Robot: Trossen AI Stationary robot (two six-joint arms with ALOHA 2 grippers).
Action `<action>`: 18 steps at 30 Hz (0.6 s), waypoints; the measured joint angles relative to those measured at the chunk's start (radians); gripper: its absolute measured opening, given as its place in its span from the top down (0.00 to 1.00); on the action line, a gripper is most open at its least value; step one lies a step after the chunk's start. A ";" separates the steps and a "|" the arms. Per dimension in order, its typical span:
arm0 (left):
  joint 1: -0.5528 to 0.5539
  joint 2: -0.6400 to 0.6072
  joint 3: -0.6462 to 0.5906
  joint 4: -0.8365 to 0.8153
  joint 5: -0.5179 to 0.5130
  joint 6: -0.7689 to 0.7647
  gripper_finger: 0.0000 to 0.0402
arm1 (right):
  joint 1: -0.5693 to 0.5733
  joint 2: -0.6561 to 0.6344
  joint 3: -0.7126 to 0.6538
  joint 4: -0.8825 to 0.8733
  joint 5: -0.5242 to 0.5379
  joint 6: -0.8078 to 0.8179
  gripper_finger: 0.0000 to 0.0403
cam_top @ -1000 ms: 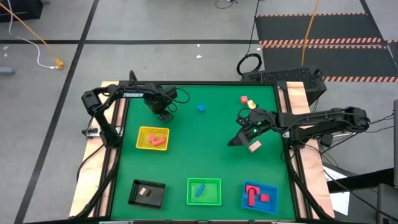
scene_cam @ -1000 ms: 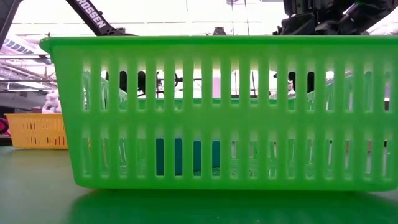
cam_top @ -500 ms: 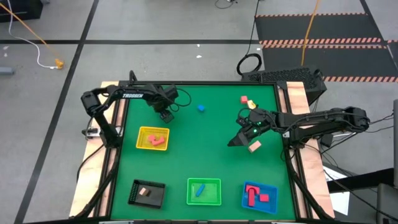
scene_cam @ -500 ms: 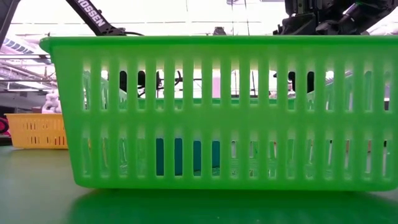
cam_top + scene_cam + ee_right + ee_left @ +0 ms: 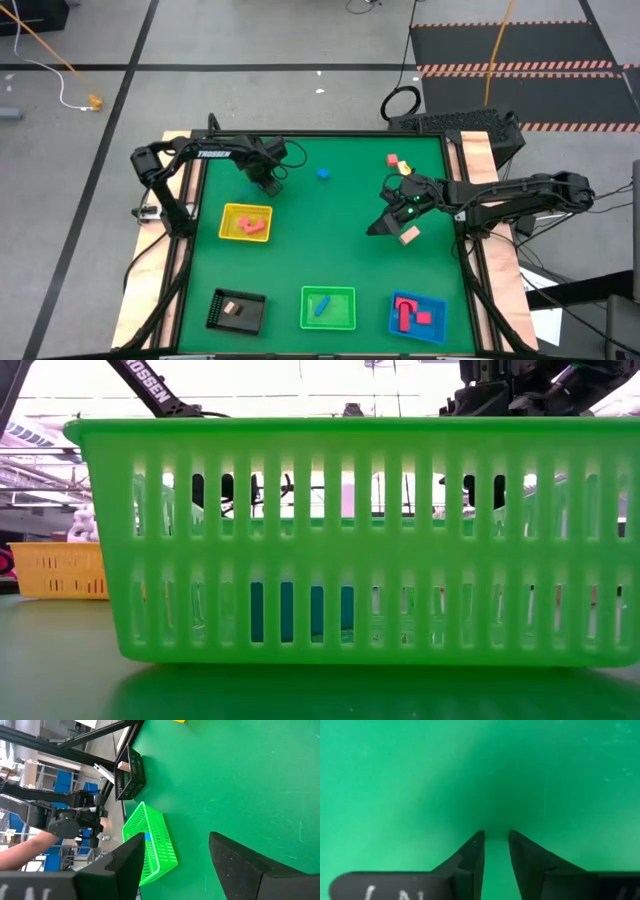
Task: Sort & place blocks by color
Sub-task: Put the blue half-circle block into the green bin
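Observation:
A blue block lies alone on the green mat at the far middle. Red, pink and yellow blocks lie at the far right. A cream block rests on the mat just beside my right gripper, which is open with nothing between its fingers. My left gripper points down at bare mat at the far left, left of the blue block. Its fingers stand a narrow gap apart with nothing between them.
Along the near edge stand a black tray holding a cream block, a green tray holding a blue block and a blue tray holding red blocks. A yellow tray with red and pink blocks stands at the left. A person's arm shows beyond the table.
My left gripper has edged a little toward the table's right, toward the blue block. No block has moved.

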State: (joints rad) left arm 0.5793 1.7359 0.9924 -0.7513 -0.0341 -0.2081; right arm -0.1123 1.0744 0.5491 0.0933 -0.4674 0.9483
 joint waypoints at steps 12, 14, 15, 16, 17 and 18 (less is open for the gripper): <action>0.001 0.000 0.000 -0.005 -0.001 -0.031 0.94 | 0.000 0.000 0.000 0.000 0.000 -0.030 0.48; 0.001 0.000 0.000 -0.002 -0.002 -0.031 0.89 | 0.000 0.000 0.000 0.000 0.000 -0.033 0.48; 0.000 0.000 0.000 0.001 0.003 -0.032 0.85 | 0.000 0.000 0.000 0.000 0.000 -0.039 0.48; -0.002 0.000 0.000 0.007 0.019 -0.033 0.82 | 0.000 0.000 0.000 0.000 0.000 -0.047 0.48; -0.004 0.000 0.000 0.015 0.042 -0.039 0.79 | 0.000 0.000 0.000 0.000 0.000 -0.051 0.48; -0.007 0.000 0.000 0.026 0.068 -0.043 0.75 | 0.000 0.000 0.000 0.000 0.000 -0.052 0.48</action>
State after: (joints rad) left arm 0.5718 1.7355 0.9920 -0.7250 0.0341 -0.2511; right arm -0.1123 1.0744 0.5491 0.0933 -0.4671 0.8963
